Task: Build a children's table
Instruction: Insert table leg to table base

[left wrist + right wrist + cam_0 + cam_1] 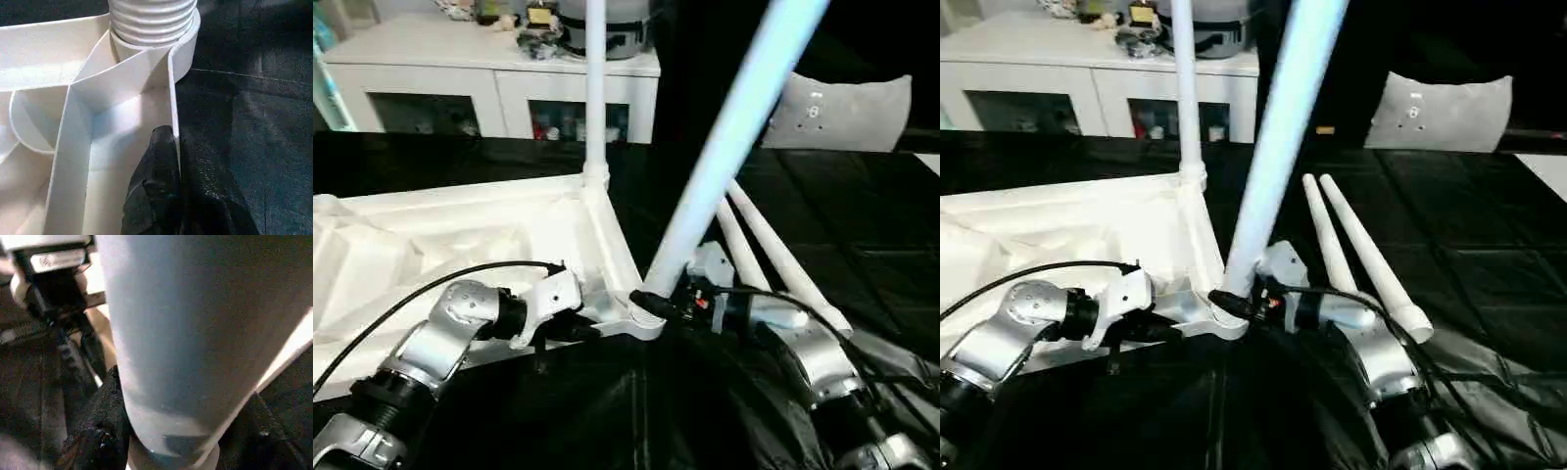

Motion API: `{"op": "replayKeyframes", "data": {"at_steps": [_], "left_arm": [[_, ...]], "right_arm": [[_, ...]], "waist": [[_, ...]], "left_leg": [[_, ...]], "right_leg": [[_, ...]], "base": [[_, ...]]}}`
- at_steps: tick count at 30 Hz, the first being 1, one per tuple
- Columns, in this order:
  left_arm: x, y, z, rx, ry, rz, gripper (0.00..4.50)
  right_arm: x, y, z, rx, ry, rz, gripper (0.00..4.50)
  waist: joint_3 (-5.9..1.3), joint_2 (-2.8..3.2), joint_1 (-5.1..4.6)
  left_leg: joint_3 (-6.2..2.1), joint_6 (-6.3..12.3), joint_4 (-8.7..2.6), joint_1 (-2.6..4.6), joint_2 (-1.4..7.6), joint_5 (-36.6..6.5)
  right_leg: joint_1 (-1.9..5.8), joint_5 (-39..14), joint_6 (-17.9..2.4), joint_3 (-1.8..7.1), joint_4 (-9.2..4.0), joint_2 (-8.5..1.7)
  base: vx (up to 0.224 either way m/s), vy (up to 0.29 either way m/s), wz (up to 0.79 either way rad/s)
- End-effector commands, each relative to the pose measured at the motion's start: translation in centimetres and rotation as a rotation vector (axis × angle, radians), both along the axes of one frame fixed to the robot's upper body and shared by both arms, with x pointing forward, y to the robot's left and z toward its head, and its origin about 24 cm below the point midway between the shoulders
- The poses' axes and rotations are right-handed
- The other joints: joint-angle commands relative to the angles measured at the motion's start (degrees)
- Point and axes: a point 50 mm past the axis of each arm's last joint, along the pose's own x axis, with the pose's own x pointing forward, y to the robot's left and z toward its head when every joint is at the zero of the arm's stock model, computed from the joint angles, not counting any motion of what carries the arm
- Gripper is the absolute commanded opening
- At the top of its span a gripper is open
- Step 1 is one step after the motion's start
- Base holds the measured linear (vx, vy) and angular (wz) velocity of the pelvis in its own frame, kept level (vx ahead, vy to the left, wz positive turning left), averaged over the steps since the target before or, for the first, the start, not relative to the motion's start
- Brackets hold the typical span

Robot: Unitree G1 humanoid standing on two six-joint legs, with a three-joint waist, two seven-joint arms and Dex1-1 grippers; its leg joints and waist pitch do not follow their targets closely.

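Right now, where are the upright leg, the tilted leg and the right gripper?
upright leg (595,88), left eye view, mid shaft.
tilted leg (734,127), left eye view, mid shaft.
right gripper (658,305), left eye view, fingertips.

1. A black tiled mat (862,235) covered the table top beneath and around both claws.
2. A white cabinet (499,73) with glass-fronted shelves stood well beyond the claws, clutter (540,34) on top.
3. A grey cushion (847,113) leaned far beyond the right claw.
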Motion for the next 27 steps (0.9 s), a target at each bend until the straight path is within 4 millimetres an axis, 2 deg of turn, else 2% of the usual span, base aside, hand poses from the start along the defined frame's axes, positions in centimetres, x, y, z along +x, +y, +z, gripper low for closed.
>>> {"op": "replayKeyframes", "data": {"at_steps": [1, 2, 6, 8, 10, 11, 13, 15, 18, 19, 22, 24, 27], "left_arm": [[0.5, -0.5, 1.8, -0.012, -0.071, -0.065, 0.0], [0.6, -0.6, 2.1, -0.012, -0.076, -0.079, 0.0], [0.7, -0.7, 2.5, -0.013, -0.08, -0.094, 0.0], [1.1, -0.8, 3.1, -0.015, -0.086, -0.115, 0.0], [1.3, -0.9, 3.3, -0.015, -0.089, -0.119, 0.0], [1.8, -0.8, 3.8, -0.016, -0.093, -0.119, 0.0], [2.3, -0.7, 4.2, -0.013, -0.103, -0.117, 0.0], [2.8, -0.4, 4.7, -0.001, -0.115, -0.115, 0.0], [3.0, -0.2, 4.8, 0.009, -0.119, -0.116, 0.0], [2.9, 0.0, 4.9, 0.011, -0.117, -0.113, 0.0], [2.7, 0.6, 4.8, 0.018, -0.103, -0.089, 0.0], [2.2, 1.2, 4.5, 0.022, -0.087, -0.059, 0.0], [1.7, 1.6, 4.3, 0.013, -0.07, -0.031, 0.0]], "right_arm": [[-3.0, -1.5, -6.2, -0.221, 0.294, 0.032, 1.9], [-3.4, -1.4, -6.2, -0.22, 0.316, 0.067, 1.9], [-3.9, -1.4, -6.3, -0.209, 0.341, 0.09, 1.9], [-4.4, -1.4, -6.5, -0.195, 0.368, 0.118, 1.9], [-4.5, -1.3, -6.6, -0.189, 0.379, 0.131, 1.9], [-4.8, -1.2, -6.6, -0.179, 0.396, 0.148, 1.9], [-5.0, -1.0, -6.6, -0.166, 0.414, 0.162, 1.9], [-4.9, -0.8, -6.5, -0.162, 0.417, 0.165, 1.9], [-4.8, -0.6, -6.4, -0.158, 0.418, 0.162, 1.9], [-4.7, -0.5, -6.4, -0.158, 0.413, 0.156, 1.9], [-4.4, -0.3, -6.4, -0.162, 0.393, 0.128, 1.9], [-4.1, -0.2, -6.4, -0.159, 0.376, 0.097, 1.9], [-4.0, 0.0, -6.3, -0.152, 0.367, 0.081, 1.9]], "waist": [[-0.34, 0.35, -0.13], [0.4, -0.02, -0.13], [0.41, -0.18, 0.33], [0.83, -0.22, 0.48], [0.79, -0.2, 0.55], [1.19, -0.06, 0.56], [0.93, -0.26, 0.54], [1.11, -0.2, 0.5], [1.26, -0.15, 0.3], [1.4, 0.27, 0.42], [1.75, 0.06, 0.19], [2.2, 0.04, 0.19], [2.4, -0.26, 0.01]], "left_leg": [[-2.13, -2.39, -5.64, 1.07, 3.12, -31.08], [-2.06, -2.1, -5.82, 1.06, 3.17, -30.99], [-1.91, -1.7, -5.85, 1.55, 3.24, -30.42], [-1.89, -1.44, -6.09, 1.42, 3.26, -29.8], [-1.89, -1.55, -6.29, 1.38, 3.4, -28.85], [-1.86, -1.62, -6.51, 1.2, 3.44, -28.4], [-1.72, -1.61, -6.6, 1.16, 3.46, -27.12], [-1.61, -1.57, -6.81, 0.57, 3.52, -24.94], [-1.56, -1.84, -6.9, 0.59, 3.66, -24.83], [-1.66, -2.06, -6.98, 0.56, 3.68, -25.03], [-1.69, -2.33, -7.14, 0.63, 3.7, -27.05], [-1.9, -2.57, -7.22, 0.92, 3.73, -29.53], [-2.36, -2.36, -7.48, 0.54, 3.8, -29.47]], "right_leg": [[-0.98, -31.41, -6.46, 2.48, -6.21, -4.4], [-1.25, -32.9, -6.02, 2.68, -6.54, -4.46], [-1.45, -33.46, -5.29, 2.92, -6.72, -4.45], [-1.5, -33.41, -5.06, 3.05, -6.82, -4.44], [-1.3, -31.36, -5.57, 3.04, -6.68, -4.44], [-1.32, -29.02, -6.22, 2.99, -6.56, -4.27], [-0.86, -24.82, -7.32, 2.85, -6.23, -4.08], [-0.39, -19.65, -8.72, 2.69, -5.77, -4.04], [-0.28, -18.55, -9.65, 2.66, -5.62, -4.17], [-0.3, -18.48, -9.8, 2.68, -5.6, -4.27], [-0.45, -21.27, -9.58, 2.74, -5.86, -4.37], [-0.93, -28.38, -8.27, 3.04, -6.55, -4.8], [-0.96, -34.24, -6.38, 3.16, -7.01, -5.18]], "base": [[0.0, 0.0, 0.0], [0.0, 0.0, 0.0], [0.0, 0.0, 0.0], [0.0, 0.0, 0.0], [0.0, 0.0, 0.0], [0.0, 0.0, 0.0], [0.0, 0.0, 0.0], [0.0, 0.0, 0.0], [0.0, 0.0, 0.0], [0.0, 0.0, 0.0], [0.0, 0.0, 0.0], [0.0, 0.0, 0.0], [0.0, 0.0, 0.0]]}}
